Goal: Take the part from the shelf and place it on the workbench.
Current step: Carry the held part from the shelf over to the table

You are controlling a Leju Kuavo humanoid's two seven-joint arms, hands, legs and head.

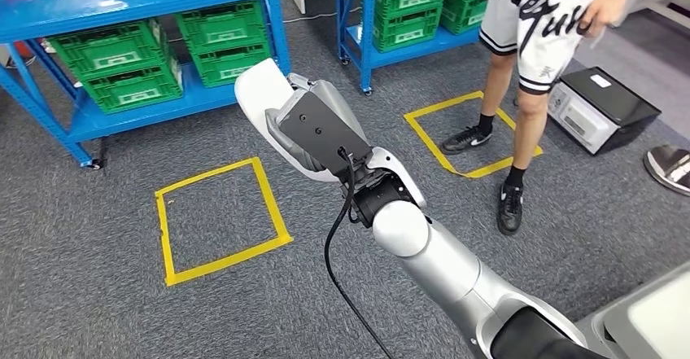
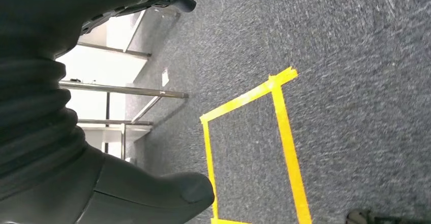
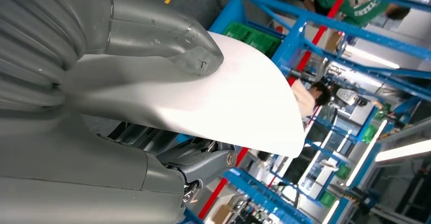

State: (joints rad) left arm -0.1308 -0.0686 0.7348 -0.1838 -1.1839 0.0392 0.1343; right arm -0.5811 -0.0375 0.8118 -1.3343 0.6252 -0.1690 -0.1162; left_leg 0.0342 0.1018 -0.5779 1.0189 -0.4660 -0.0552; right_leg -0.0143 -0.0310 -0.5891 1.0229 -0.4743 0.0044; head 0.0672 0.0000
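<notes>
Right hand (image 1: 305, 135) carries white part (image 1: 259, 90); left hand (image 2: 76, 183) hangs empty, fingers apart.
Thumb (image 3: 167, 38) presses the part's top; keep grip firm and level until the workbench is reached.

Open carpet (image 1: 98, 294) lies around the yellow taped square (image 1: 220, 221), giving the right hand (image 1: 313, 135), which holds the white part (image 1: 262, 89), free room there. Beyond the square the blue shelf (image 1: 122, 1) with green crates (image 1: 122, 66) blocks passage; to the square's right stand a person (image 1: 529, 58) and a black box (image 1: 602, 107).
</notes>
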